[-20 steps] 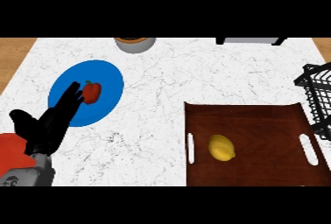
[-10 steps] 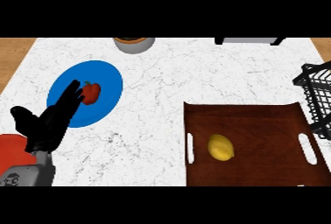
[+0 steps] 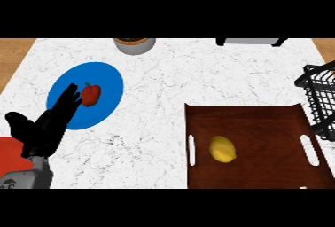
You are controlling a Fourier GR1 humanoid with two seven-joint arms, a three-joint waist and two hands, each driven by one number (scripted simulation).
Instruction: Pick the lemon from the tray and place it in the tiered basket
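Observation:
A yellow lemon lies on the dark brown wooden tray at the lower right of the counter, towards the tray's left side. Only a corner of the black wire tiered basket shows at the right edge, just beyond the tray. My left hand rests open at the lower left with its fingers pointing up, overlapping the lower left edge of the blue plate, far from the lemon. The right hand does not show.
A blue plate with a red bell pepper lies at the left. A grey pot stands at the back edge, and a dark-framed object sits at the back right. Something red lies by the lower left corner.
The left hand has shifted slightly; the red patch beside it looks a little different. Lemon, tray and basket have not moved.

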